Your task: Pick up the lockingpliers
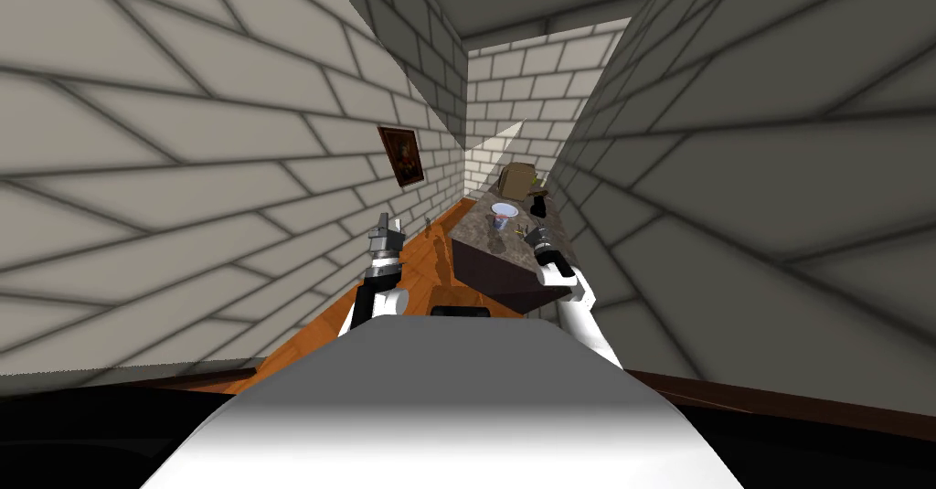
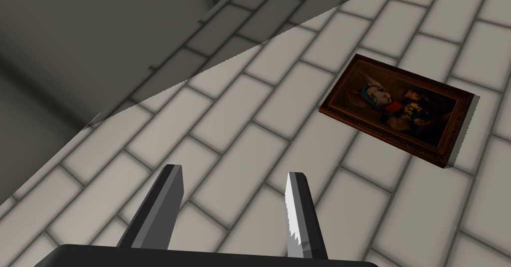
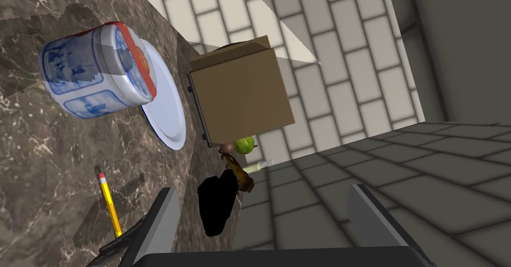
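Near end: the right tool (image 3: pixel 263 189) hangs over the close end of the dark brown marble surface (image 3: pixel 45 179), its thin grey fingers well apart with nothing between them. One finger is over marble and the other is in front of the grey brick wall (image 3: pixel 399 179). The surface's edge meets that wall, so room is tight on that side. Bare marble lies open on the other side.

The dark grey angular locking pliers (image 3: pixel 116 245) lie on the surface just beside the marble-side finger and are partly hidden by it. The visible part is narrow, with its long axis slanting toward that finger. Which end is the head I cannot tell. A yellow pencil with a red eraser (image 3: pixel 111 206) ends at the pliers, eraser pointing away.

Farther along the wall edge are a flat black shape (image 3: pixel 217 206), a brownish curved object (image 3: pixel 239 174) and a green round fruit (image 3: pixel 244 144). A white blue-rimmed plate (image 3: pixel 172 124) lies behind a blue-and-white red-rimmed jar (image 3: pixel 95 72). A brown cardboard box (image 3: pixel 244 92) is farthest.

The left tool (image 1: pixel 388 230) has its fingers apart and empty, over the orange wooden floor (image 1: pixel 411 269).
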### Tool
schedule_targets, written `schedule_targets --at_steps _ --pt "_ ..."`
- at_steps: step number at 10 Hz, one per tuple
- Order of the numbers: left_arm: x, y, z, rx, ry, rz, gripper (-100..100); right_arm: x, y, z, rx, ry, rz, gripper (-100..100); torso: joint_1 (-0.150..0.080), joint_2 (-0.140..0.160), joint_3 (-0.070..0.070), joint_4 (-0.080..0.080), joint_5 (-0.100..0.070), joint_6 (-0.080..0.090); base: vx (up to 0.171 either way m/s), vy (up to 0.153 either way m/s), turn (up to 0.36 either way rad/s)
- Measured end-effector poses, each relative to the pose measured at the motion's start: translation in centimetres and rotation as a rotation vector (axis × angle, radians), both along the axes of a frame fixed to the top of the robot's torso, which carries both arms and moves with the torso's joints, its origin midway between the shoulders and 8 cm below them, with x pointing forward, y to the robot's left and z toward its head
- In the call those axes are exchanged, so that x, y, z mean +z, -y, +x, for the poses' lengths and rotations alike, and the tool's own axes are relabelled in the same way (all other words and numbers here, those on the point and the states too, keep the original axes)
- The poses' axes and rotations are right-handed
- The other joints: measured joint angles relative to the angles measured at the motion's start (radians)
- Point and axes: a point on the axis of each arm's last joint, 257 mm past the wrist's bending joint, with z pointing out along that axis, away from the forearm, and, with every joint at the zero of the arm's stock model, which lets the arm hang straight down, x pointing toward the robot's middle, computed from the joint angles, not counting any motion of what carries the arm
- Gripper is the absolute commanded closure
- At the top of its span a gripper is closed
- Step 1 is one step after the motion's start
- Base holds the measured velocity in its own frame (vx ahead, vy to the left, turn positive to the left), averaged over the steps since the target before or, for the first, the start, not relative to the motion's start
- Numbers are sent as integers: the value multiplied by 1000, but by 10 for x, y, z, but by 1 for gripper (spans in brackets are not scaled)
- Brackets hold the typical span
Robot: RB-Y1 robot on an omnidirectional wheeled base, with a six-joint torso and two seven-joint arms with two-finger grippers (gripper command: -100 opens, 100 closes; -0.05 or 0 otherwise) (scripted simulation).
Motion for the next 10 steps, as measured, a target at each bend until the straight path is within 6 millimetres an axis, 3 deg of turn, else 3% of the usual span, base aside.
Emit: schedule_targets --at_steps 7,10 --pt "0 0 0 0 0 0 0 -34 78 28 -123 -183 127 -100 -2 0 0 0 0 1 6 55 61" --pt "0 0 0 0 0 0 0 -46 101 30 -177 -241 174 -100 -2 0 0 0 0 1 17 46 83"
